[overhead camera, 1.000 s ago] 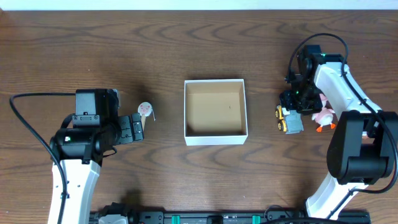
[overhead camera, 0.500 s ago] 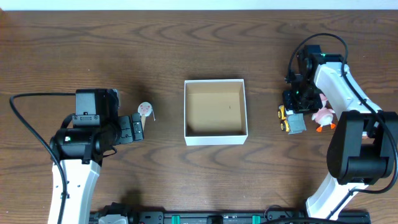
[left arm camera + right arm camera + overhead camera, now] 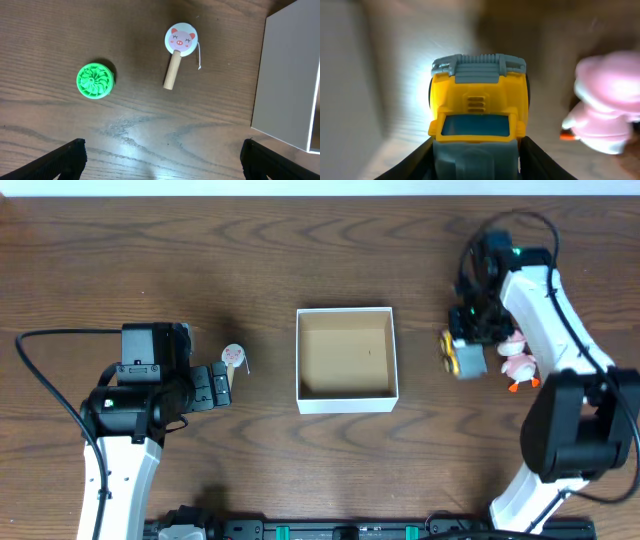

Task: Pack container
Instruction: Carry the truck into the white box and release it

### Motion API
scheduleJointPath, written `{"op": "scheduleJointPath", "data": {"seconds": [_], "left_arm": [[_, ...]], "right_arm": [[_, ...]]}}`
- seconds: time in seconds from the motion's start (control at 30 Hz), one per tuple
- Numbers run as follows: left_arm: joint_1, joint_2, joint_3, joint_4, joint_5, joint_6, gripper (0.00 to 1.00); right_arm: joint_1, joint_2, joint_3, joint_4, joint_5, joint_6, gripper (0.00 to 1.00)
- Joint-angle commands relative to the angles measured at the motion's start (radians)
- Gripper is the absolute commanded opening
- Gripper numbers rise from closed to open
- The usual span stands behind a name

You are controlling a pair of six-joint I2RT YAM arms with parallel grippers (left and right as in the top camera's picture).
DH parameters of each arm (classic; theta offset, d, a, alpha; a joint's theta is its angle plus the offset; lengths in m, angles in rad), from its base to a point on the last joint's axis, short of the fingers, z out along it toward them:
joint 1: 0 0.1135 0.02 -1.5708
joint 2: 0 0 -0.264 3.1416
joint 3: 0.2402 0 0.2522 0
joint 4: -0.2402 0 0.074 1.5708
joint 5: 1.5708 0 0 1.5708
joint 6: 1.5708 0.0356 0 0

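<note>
The container is a square white-walled box with a brown inside at the table's middle; its white wall shows in the left wrist view. My right gripper is shut on a yellow and grey toy truck, right of the container. The truck sits between the fingers in the blurred right wrist view. My left gripper is open and empty, left of the container, near a pig-faced disc on a wooden stick.
A pink toy animal lies just right of the truck. A green round ribbed toy lies left of the pig stick; in the overhead view the left arm hides it.
My right gripper has moved a little up and toward the container with the truck in it. The pink toy, the left arm and the container have not moved.
</note>
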Motion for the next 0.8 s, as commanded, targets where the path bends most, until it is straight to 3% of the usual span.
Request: {"op": "scheduleJointPath", "data": {"seconds": [0.0, 0.33, 0.57, 0.77], "left_arm": [[0.006, 0.001, 0.018, -0.001, 0.01, -0.01, 0.98], [0.006, 0.001, 0.018, -0.002, 0.01, -0.01, 0.98], [0.006, 0.001, 0.018, -0.003, 0.01, -0.01, 0.98], [0.006, 0.001, 0.018, -0.008, 0.01, -0.01, 0.98]], "right_arm": [[0.108, -0.129, 0.097, 0.009, -0.009, 0.136, 0.01], [0.387, -0.168, 0.092, 0.1, 0.03, 0.492, 0.01], [0.49, -0.047, 0.087, 0.099, 0.096, 0.568, 0.01], [0.472, 0.053, 0.087, 0.105, 0.139, 0.59, 0.01]]}}
